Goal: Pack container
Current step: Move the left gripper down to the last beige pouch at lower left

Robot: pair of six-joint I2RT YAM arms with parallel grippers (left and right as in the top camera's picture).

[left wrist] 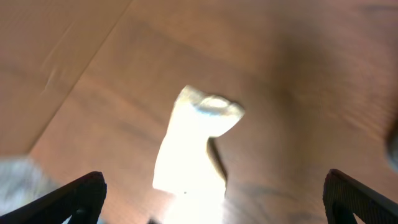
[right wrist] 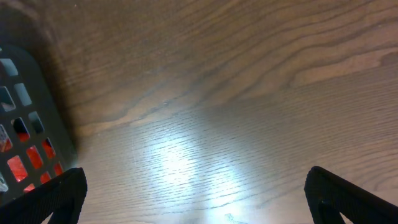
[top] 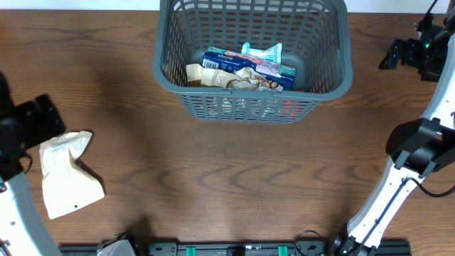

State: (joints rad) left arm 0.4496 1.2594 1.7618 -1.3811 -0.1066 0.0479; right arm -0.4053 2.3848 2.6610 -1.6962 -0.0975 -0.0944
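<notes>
No legible text on anything

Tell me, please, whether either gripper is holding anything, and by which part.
Nothing is held. The left gripper and right gripper are both open and empty; the white packet lies untouched on the table.

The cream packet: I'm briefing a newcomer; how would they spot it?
From the dark grey basket at the far edge of the table, look to the near left. The cream packet lies alone on wood; the other packets sit inside the basket.
</notes>
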